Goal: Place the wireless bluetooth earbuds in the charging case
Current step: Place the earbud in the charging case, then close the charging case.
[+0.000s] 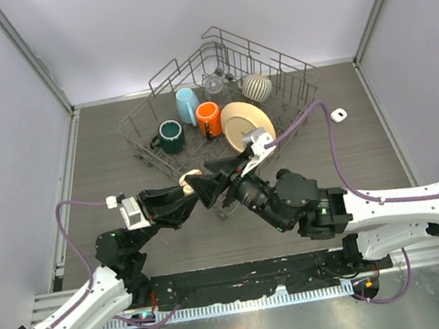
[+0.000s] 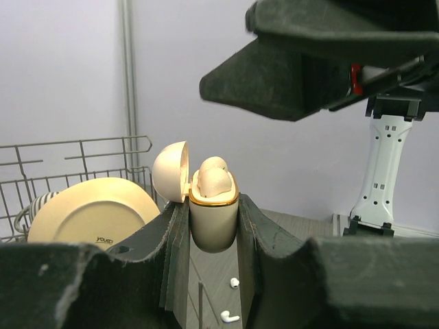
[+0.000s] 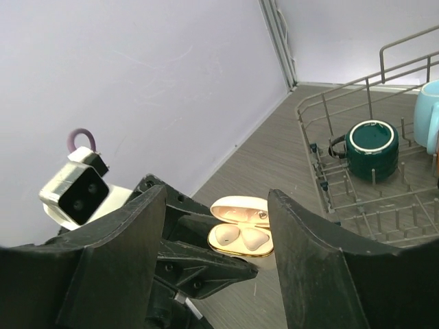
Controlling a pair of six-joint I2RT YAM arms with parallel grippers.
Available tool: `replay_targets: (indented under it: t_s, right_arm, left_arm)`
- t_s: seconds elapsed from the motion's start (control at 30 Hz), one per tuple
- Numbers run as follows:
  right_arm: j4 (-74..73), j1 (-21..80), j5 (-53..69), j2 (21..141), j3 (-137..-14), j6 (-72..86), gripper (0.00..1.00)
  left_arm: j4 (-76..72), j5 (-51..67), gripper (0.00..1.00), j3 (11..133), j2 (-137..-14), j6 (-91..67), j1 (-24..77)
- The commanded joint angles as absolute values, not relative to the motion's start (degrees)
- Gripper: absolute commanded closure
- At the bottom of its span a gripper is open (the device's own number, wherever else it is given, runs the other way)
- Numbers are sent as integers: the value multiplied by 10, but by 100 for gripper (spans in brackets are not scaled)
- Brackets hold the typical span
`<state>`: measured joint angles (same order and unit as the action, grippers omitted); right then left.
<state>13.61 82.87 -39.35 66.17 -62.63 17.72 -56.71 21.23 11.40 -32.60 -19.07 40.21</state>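
- The left hand (image 2: pixel 212 204) is clamping the charging case (image 2: pixel 213 229) by its sides, one finger pressing on each flank.
- The charging case is standing upright in that grip, raised above the surface (image 1: pixel 100 141), with its lid (image 2: pixel 169 171) swinging open on the hinge to one side.
- Two earbuds (image 2: pixel 214 181) are sitting side by side in the case, their rounded tops poking above the gold rim.
- Two loose earbuds (image 2: pixel 234 282), tiny and white, are lying on the surface below the case, near each other.
- The right hand (image 3: pixel 216 194) is hovering close over the case with its fingers standing apart, gripping nothing.
- In the overhead view the two hands are meeting tip to tip near the middle of the surface, just in front of the dish rack (image 1: pixel 143 139).
- The dish rack is holding a dark green mug (image 1: pixel 171 136), a light blue mug (image 1: pixel 187 105), an orange mug (image 1: pixel 209 119) and a cream plate (image 1: pixel 245 122) leaning on edge.
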Motion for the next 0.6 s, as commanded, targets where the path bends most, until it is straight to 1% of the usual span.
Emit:
replay_targets:
  t_s: [0.0, 0.17, 0.27, 0.37, 0.43, 0.53, 0.57]
  right_arm:
    - [152, 829, -411, 621, -645, 185, 33]
    - [99, 829, -450, 616, -664, 204, 28]
    - [6, 825, -484, 628, -701, 228, 26]
    - [-73, 814, -492, 646, -740, 257, 26]
    - [-108, 803, -479, 659, -765, 285, 25]
    - [-170, 766, -419, 676, -795, 327, 25]
    - [-199, 753, -378, 680, -801, 340, 25]
  left_arm:
    - [-573, 218, 100, 133, -312, -182, 402]
    - [-561, 219, 100, 134, -301, -178, 402]
    - [-556, 227, 100, 137, -300, -178, 402]
    - [-537, 259, 100, 148, -303, -174, 402]
    - [-530, 279, 100, 156, -308, -172, 402]
    - [-529, 293, 100, 163, -315, -173, 402]
    - [-529, 295, 100, 163, -315, -173, 402]
